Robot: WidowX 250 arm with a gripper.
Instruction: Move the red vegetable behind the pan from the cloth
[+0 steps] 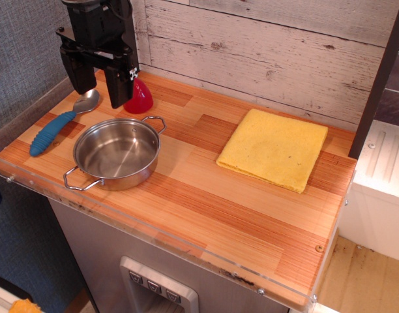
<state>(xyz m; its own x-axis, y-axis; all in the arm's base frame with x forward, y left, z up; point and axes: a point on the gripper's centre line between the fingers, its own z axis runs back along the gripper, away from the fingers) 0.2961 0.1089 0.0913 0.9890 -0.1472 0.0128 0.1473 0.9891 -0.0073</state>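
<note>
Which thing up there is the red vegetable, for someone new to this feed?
Start at the steel pan on the left of the wooden counter. Just behind it, near the plank wall, beside the black gripper, sits the red vegetable. It is a small glossy cone, the only red item; the spoon nearby is blue-handled and the cloth is yellow.

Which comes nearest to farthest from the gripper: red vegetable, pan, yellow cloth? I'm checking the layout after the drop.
From the gripper:
1. Red vegetable, just beside it on the image right, behind the pan.
2. Pan, in front, below it.
3. Yellow cloth, far across the counter's right side.
</note>
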